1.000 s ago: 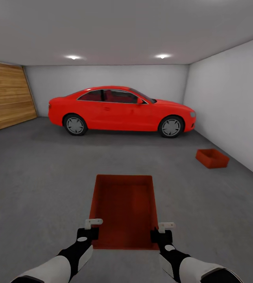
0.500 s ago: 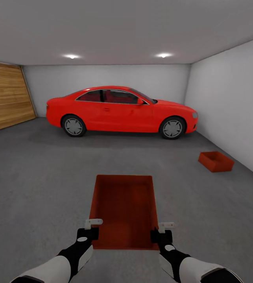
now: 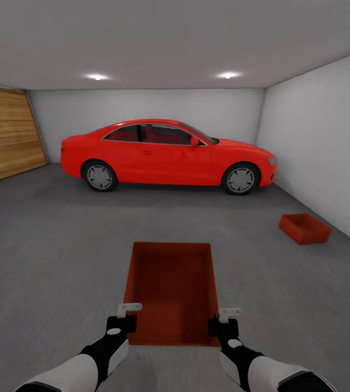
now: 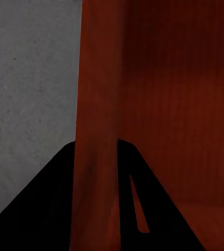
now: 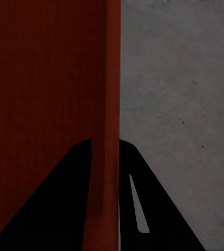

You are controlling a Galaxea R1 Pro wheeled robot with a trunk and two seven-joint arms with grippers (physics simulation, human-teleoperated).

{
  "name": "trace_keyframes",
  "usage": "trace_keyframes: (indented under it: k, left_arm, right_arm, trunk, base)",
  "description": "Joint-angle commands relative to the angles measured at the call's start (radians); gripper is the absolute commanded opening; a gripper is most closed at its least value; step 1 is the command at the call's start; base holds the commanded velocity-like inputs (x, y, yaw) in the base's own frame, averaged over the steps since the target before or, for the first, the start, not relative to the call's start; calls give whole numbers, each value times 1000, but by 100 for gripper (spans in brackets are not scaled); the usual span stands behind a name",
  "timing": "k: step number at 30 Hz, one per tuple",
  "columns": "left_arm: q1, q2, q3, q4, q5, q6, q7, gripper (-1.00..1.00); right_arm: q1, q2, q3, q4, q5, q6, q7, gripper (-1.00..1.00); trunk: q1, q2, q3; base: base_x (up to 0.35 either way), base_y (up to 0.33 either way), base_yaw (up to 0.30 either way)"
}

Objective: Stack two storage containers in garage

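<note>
I am in the garage with an orange-red storage container (image 3: 172,288) held out in front of me above the dark grey floor (image 3: 49,256). My left gripper (image 3: 121,322) is shut on its left side wall (image 4: 96,104), near the closest corner. My right gripper (image 3: 222,325) is shut on the right side wall (image 5: 110,104) the same way. In both wrist views the dark fingers straddle the thin red wall. The other storage container (image 3: 305,228) rests on the floor ahead to the right, near the white wall.
A red car (image 3: 166,155) is parked across the far end of the room. A wooden door (image 3: 6,136) fills the left wall and a plain white wall (image 3: 327,147) runs along the right. Open grey floor lies between me and the car.
The view has crept straight forward: the car looms a little larger and the floor container has slid rightward in the picture. Both grippers keep the same hold on the carried container.
</note>
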Motion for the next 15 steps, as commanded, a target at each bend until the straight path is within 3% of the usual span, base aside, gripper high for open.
trace_keyframes:
  k: [1,15]
  left_arm:
    - [-2,85,50,-3,86,-1,10,-100]
    - [-2,87,50,-4,86,-1,10,-100]
  right_arm:
    - [-1,-11,-30,1,7,-2,1,-100]
    - [-1,-11,-30,2,7,-3,1,-100]
  trunk:
    - [1,-1,-1]
    - [1,-1,-1]
  base:
    - [322,0,0]
    - [322,0,0]
